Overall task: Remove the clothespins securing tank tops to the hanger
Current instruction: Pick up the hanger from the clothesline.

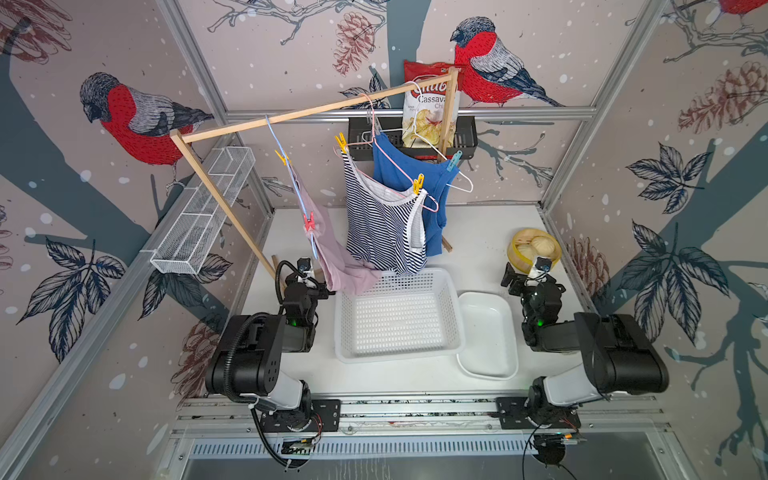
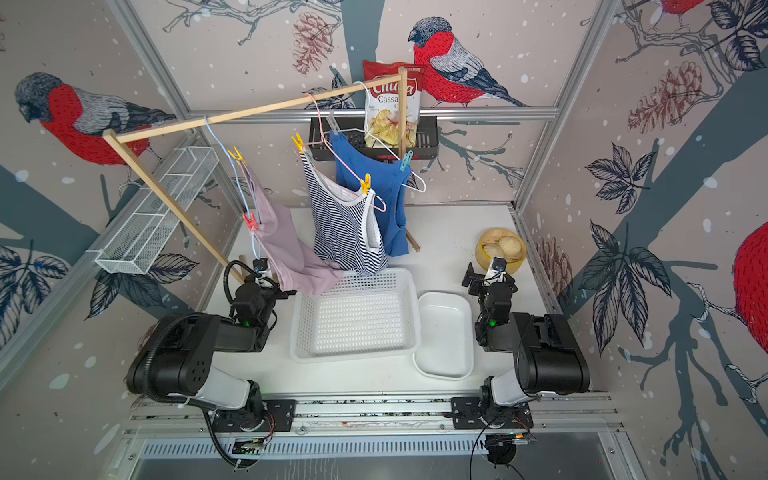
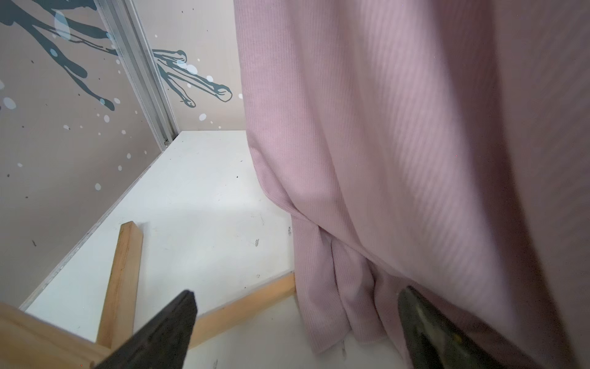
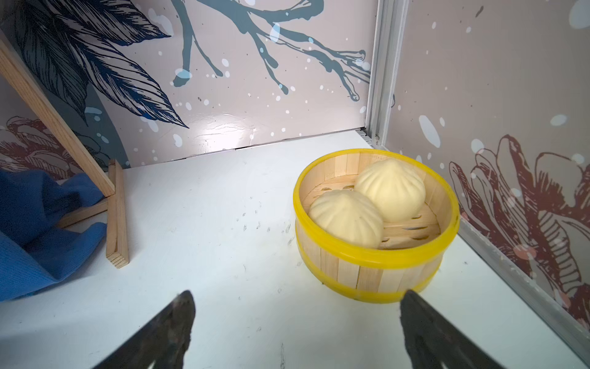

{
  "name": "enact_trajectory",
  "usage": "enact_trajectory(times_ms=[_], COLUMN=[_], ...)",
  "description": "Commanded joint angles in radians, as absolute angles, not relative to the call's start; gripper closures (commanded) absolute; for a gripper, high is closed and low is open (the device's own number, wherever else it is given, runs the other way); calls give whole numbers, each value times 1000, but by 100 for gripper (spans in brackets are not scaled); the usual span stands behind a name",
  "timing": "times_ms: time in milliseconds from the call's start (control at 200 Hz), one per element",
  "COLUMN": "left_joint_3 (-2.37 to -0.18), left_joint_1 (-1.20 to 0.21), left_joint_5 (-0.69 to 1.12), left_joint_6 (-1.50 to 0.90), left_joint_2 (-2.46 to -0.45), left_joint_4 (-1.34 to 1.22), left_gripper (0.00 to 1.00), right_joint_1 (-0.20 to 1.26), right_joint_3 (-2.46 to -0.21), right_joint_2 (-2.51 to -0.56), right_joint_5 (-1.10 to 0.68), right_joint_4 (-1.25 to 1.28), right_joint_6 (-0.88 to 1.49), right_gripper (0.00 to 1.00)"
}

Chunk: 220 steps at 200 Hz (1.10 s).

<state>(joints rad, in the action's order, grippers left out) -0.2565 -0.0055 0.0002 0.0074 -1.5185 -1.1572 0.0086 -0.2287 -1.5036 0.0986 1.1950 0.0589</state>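
Three tank tops hang on wire hangers from a wooden rail [image 1: 291, 114]: a mauve-pink one [image 1: 334, 259], a navy-and-white striped one [image 1: 380, 232] and a plain blue one [image 1: 395, 166]. The clothespins sit on the hangers: yellow [image 1: 282, 158] and red [image 1: 308, 221] on the pink top, yellow [image 1: 341, 142] and yellow [image 1: 418, 184] on the striped top, light teal [image 1: 454, 161] on the blue top. My left gripper [image 3: 295, 319] is open low beside the pink top's hem, with cloth brushing one finger [image 3: 424, 322]. My right gripper [image 4: 295, 322] is open over bare table, near the steamer.
A white perforated basket [image 1: 453, 316] and a white dish [image 1: 513, 332] lie between the arms. A yellow-rimmed steamer [image 4: 376, 255] with two buns stands at the right wall. The rack's wooden feet [image 3: 121, 281] rest by the left gripper. A chips bag [image 1: 428, 108] sits in a black wall basket.
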Motion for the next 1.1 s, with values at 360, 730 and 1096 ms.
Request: enact_trajectory(times_ms=[360,730,1096], left_joint_3=[-256,-266,-225], left_joint_1=[-4,-2,-43], left_joint_5=[8,-18,-221], left_joint_6=[17,4,-83], left_joint_2=[-1516,-1520,-1197], left_joint_4=[-1192,-1176,-973], left_gripper=[3,3,3], right_joint_1=[11,0,116], right_joint_3=[-233,-236,-406], right_joint_2=[-1503,-1505,-1408], right_joint_5=[109,88,299], right_joint_4=[1200,1197,828], right_joint_6=[66,73,37], right_gripper=[0,0,0])
